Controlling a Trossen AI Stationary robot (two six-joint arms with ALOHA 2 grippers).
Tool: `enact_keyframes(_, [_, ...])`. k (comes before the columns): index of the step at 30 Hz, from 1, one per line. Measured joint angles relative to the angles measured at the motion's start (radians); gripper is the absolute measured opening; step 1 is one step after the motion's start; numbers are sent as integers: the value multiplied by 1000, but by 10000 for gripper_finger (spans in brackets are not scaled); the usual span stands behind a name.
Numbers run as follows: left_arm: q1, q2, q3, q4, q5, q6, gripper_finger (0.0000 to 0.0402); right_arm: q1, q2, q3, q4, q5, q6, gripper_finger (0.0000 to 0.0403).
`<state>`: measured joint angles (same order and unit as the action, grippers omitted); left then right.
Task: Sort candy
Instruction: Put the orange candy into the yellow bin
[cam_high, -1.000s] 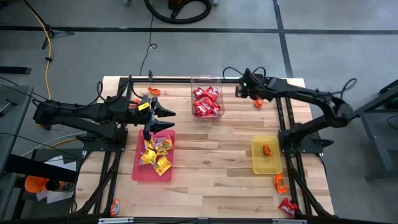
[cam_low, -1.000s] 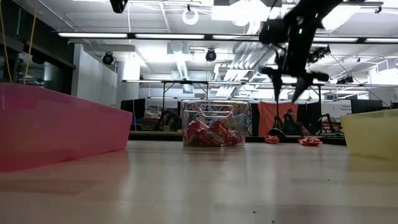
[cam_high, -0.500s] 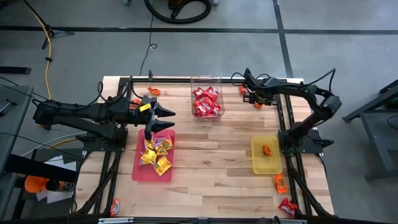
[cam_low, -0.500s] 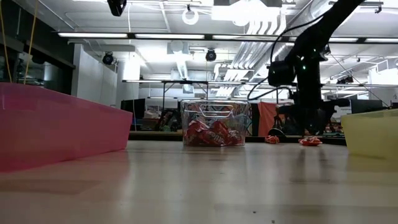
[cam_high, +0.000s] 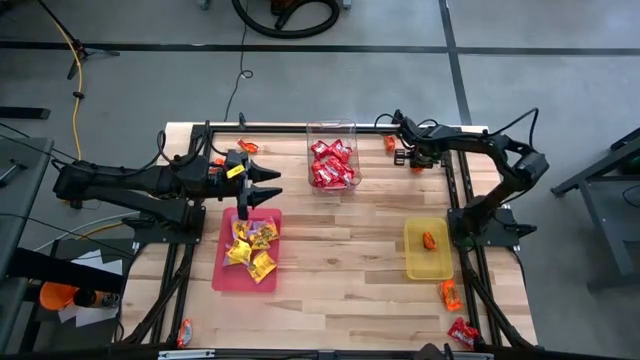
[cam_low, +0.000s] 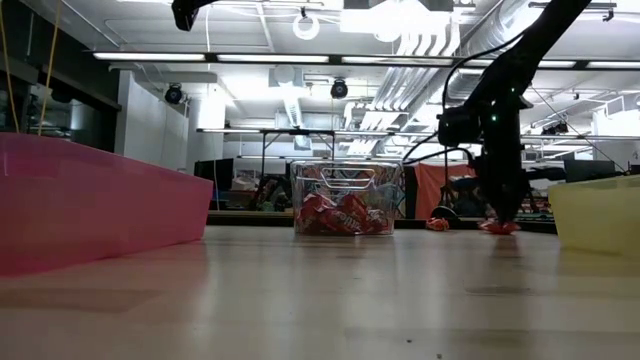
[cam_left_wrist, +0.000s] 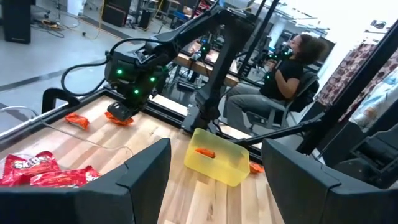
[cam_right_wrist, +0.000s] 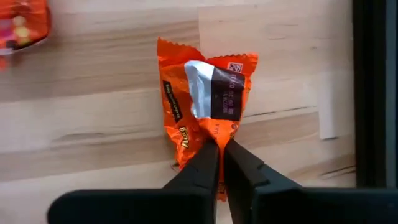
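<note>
An orange candy packet (cam_right_wrist: 205, 99) lies on the wood near the table's far right corner. My right gripper (cam_right_wrist: 219, 149) stands over it, shut on it, and shows too in the high view (cam_high: 414, 160) and the low view (cam_low: 503, 212). My left gripper (cam_high: 262, 193) hovers open and level above the far end of the pink tray (cam_high: 222, 278), which holds yellow candy (cam_high: 250, 245). Red candy (cam_high: 331, 163) fills the clear tub (cam_high: 331, 128). One orange candy (cam_high: 429, 240) lies in the yellow tray (cam_high: 428, 265). My right gripper pinches the orange packet at the crimped end nearest it (cam_right_wrist: 210, 134), between the two fingertips. The fingers come from above, pointing steeply down. The packet lies flat on the table (cam_right_wrist: 112, 124).
Loose packets lie at the far edge (cam_high: 247, 147) (cam_high: 390, 143), near the front right corner (cam_high: 451, 293) (cam_high: 462, 333) and at the front left (cam_high: 185, 332). Black frame rails (cam_high: 455, 200) run along both table sides. A person (cam_left_wrist: 292, 62) sits beyond the table.
My right gripper has come down toward the table's far right corner, tipping steeper, onto the orange packet. Its fingers, open a second ago, have shut on the packet's end. The packet has stayed on the wood.
</note>
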<state>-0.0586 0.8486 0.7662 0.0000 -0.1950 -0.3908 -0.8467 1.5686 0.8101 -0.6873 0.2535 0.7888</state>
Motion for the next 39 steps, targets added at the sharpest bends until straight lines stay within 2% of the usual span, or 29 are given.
enact_keyframes(3, [0,0,0,0,-1,0,239,3,-20,0,0,-3,-18,16])
enact_keyframes(6, [0,0,0,-1,-2,0,239,8,-82,0,3,-3,-66,4])
enact_keyframes(12, [0,0,0,-3,-2,4,239,51,-322,0,21,-19,-145,2])
enact_keyframes(17, [0,0,0,-4,-2,42,239,158,-546,1,79,-115,-207,1])
enact_keyframes(22, [0,0,0,-4,8,46,239,317,-698,1,149,-131,-187,1])
enact_keyframes(27, [0,0,0,-4,32,79,239,467,-740,2,261,-131,-187,0])
enact_keyframes(33, [0,0,0,-4,32,86,239,559,-727,2,270,-101,-176,0])
enact_keyframes(35, [0,1,0,-5,32,86,239,581,-726,2,275,-154,-151,0])
enact_keyframes(39, [0,2,0,-7,32,65,239,668,-726,2,254,-367,-84,0])
